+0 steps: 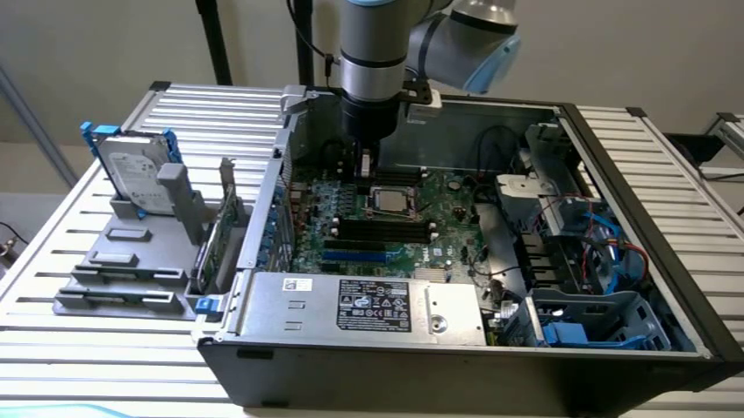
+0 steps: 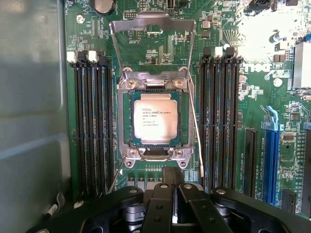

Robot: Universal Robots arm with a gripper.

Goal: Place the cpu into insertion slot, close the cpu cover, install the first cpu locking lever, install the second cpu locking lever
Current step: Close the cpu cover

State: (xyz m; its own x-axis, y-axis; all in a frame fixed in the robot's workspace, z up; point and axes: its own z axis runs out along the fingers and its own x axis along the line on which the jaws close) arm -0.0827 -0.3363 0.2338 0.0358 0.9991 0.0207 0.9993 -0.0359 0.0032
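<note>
Cpu [image 2: 155, 116] in insertion slot [image 2: 127, 145] w/ cpu cover [image 2: 151, 22] up; tool [image 2: 170, 187] partly cropped.

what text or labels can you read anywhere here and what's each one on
"DELL": white print on the green circuit board, edged by glare.
Small square silver-topped cpu: printed lines, too small to read.
White label on the silver metal power supply box: too small to read.
Sticker on the grey hard drive: unreadable.

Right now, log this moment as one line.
cpu: seated in insertion slot | cpu cover: open, raised | locking levers: unlatched | gripper: above insertion slot
</note>
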